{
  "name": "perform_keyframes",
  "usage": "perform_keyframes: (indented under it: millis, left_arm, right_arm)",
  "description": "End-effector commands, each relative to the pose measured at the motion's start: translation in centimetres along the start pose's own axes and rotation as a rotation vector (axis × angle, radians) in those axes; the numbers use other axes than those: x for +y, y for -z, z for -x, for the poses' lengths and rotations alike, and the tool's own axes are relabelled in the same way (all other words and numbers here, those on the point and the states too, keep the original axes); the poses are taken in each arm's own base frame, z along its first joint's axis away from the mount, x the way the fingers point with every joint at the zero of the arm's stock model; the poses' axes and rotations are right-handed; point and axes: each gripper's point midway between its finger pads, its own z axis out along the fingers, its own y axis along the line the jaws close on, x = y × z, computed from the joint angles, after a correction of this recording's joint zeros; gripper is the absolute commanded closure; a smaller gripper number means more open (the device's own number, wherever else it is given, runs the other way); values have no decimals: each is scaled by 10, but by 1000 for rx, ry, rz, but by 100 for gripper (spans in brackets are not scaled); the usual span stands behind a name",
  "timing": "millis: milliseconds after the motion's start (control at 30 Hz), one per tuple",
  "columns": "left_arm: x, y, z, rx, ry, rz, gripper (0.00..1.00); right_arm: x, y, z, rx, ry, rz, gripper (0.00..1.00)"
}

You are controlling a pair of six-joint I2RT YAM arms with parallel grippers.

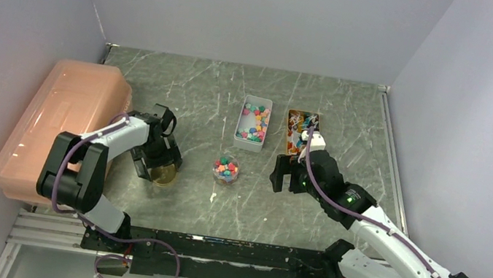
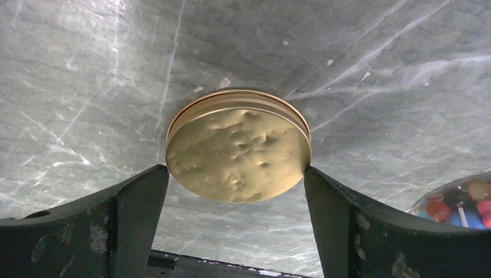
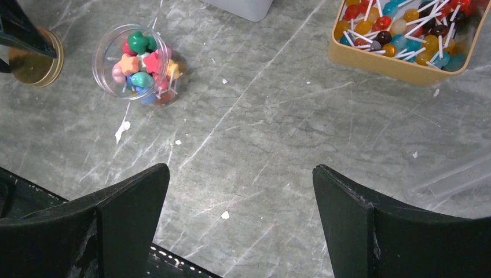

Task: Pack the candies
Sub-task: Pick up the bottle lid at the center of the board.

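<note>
Left wrist view: left jaws pinch gold lid (image 2: 238,153) by tips only, right jaws gape empty above bench (image 3: 278,133), candies (image 3: 142,61) sit in open jar (image 3: 98,69) nearby; shallow rim hold may slip, dropping lid.

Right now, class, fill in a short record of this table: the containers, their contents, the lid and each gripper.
jar: clear jar, uncovered, mid-table, filled with mixed candies
lid: gold lid, left of the jar
white tray: more loose candies inside
yellow tray: lollipops on white sticks
left gripper: fingers flank the gold lid at its rim; whether it is gripped is unclear
right gripper: open, empty, over bare table
</note>
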Motion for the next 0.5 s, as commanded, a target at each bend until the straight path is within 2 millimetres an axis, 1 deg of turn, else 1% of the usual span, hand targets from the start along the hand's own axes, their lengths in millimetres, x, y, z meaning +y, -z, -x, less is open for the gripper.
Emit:
perform_keyframes:
  millis: [0, 133, 467]
  left_arm:
    - [0, 7, 12, -42, -12, 11, 7]
    - [-3, 9, 16, -54, -16, 3, 7]
    - [-5, -2, 18, -39, -31, 18, 7]
  right_arm:
    - [6, -1, 8, -34, 12, 27, 0]
    - [5, -1, 7, -36, 13, 26, 0]
    - [2, 2, 5, -40, 10, 17, 0]
